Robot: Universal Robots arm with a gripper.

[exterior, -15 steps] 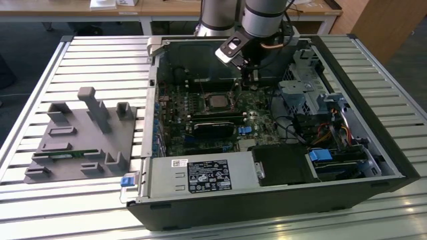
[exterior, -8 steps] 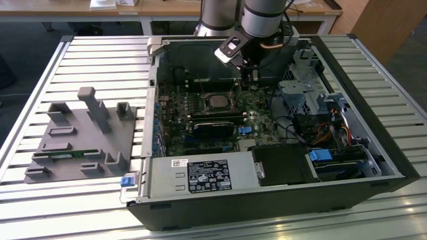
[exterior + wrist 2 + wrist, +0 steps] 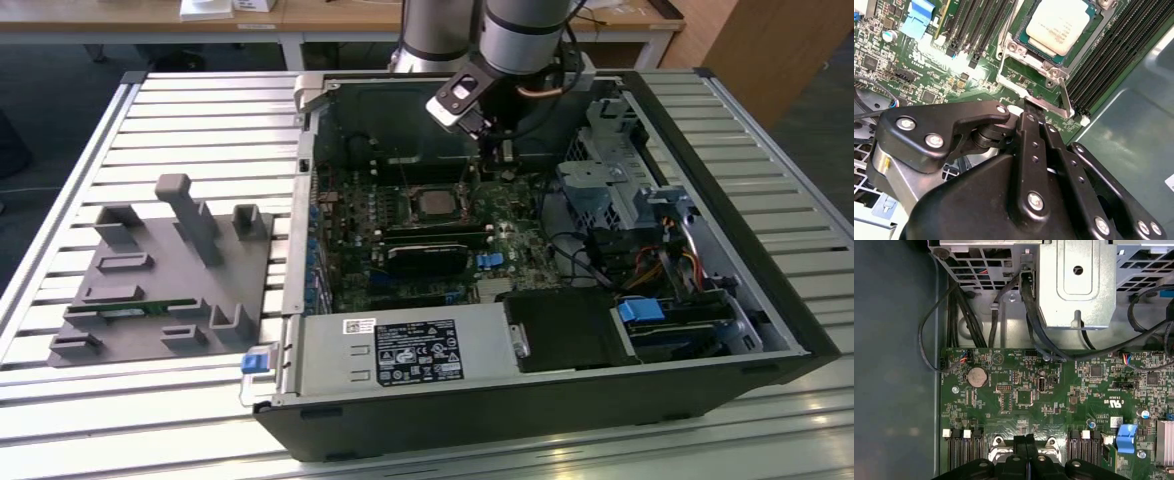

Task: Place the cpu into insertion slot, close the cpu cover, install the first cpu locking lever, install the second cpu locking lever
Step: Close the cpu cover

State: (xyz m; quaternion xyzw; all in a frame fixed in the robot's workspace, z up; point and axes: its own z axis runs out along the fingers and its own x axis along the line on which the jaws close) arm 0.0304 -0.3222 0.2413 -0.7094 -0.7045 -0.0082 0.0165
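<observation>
We see the cpu (image 3: 1060, 22) seated flat in the insertion slot (image 3: 1012, 47), grey top up; the cpu cover (image 3: 1015, 86) is open, lying off the slot on the side nearest the gripper (image 3: 1029, 106), green board visible through its window; jaws closed together, no gap between the fingers (image 3: 1020, 447); tips touch the cover's outer edge just beside the slot; we cannot tell whether they pinch it; a silver lever (image 3: 1065, 97) sits at the slot's corner by the cover; black memory slots (image 3: 1104, 50) run along both sides of the slot; the gripper hangs just beside the slot inside the open computer case (image 3: 400, 425).
</observation>
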